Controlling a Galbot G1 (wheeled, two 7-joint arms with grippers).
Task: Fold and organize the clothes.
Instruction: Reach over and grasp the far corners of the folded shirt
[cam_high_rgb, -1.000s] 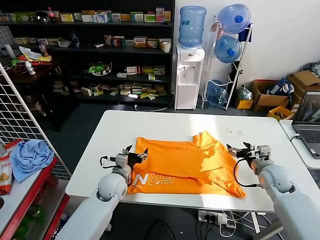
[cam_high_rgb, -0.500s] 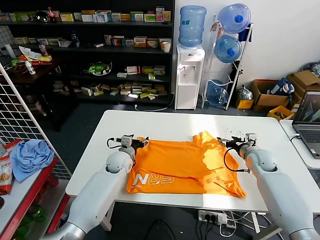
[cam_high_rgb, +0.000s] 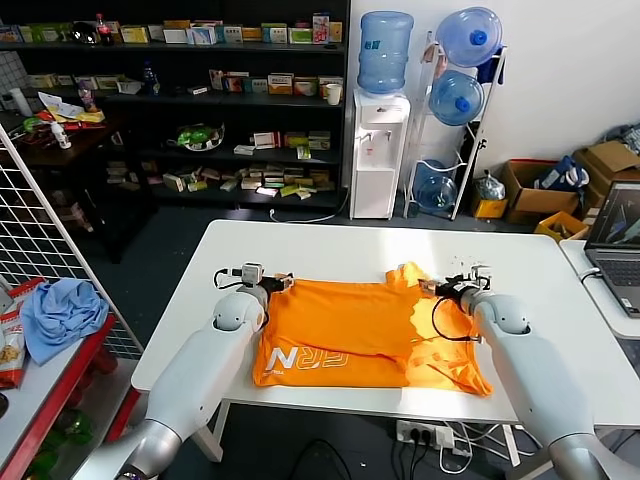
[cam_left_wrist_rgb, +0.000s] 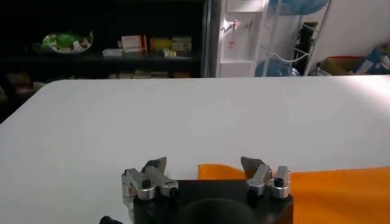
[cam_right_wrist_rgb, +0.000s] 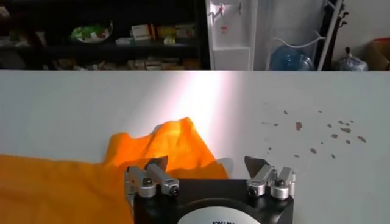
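T-shirt (cam_high_rgb: 365, 335): 1 | claws: 2 | water bottles: 4 | laptop (cam_high_rgb: 617, 240): 1 | blue cloth (cam_high_rgb: 58, 312): 1

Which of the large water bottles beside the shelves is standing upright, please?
The bottle on top of the white dispenser is upright. The two upper bottles in the rack to its right lie tilted, caps facing outward.
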